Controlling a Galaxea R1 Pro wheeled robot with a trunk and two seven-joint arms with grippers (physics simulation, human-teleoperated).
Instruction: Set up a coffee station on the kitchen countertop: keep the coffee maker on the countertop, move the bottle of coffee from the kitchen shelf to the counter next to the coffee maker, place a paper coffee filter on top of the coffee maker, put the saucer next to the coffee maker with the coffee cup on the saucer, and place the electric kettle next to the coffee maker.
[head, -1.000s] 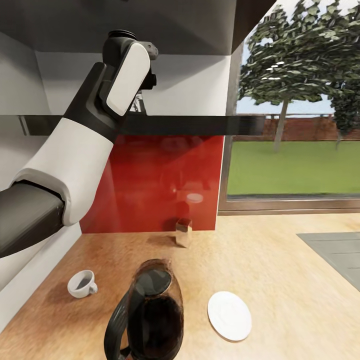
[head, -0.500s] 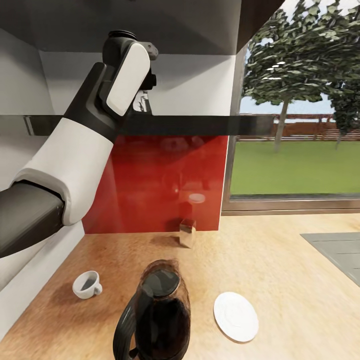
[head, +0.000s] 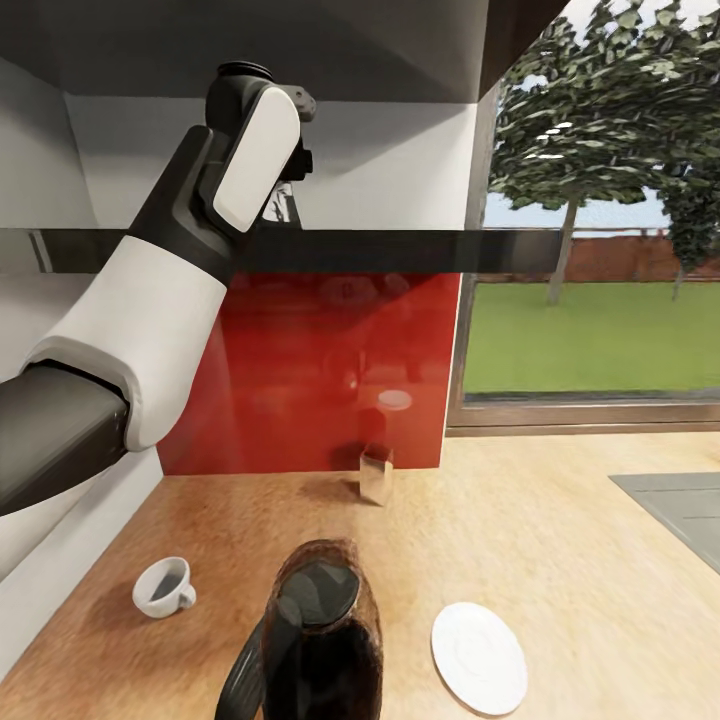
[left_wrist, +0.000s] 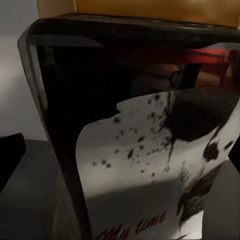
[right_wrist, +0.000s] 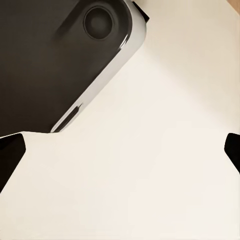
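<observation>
Standing upright on the shelf, the bottle of coffee is seen close ahead of the left arm's jaws w/ long axis vertical; jaw state can't be told.

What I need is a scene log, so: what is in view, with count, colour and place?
Bottle: one, dark, yellow lid, close before left wrist camera.
Cup: one, white, left of kettle.
Kettle: one, dark glass, countertop's near edge.
Saucer: one, white, right of kettle.
Block: one, pale, by backsplash.
Countertop: one, light wood.
Backsplash: one, red.
Shelf: one, dark, above backsplash.
Left arm: white and black, raised to shelf.
Left fingers: black, flanking bottle.
Right fingers: black, spread.
</observation>
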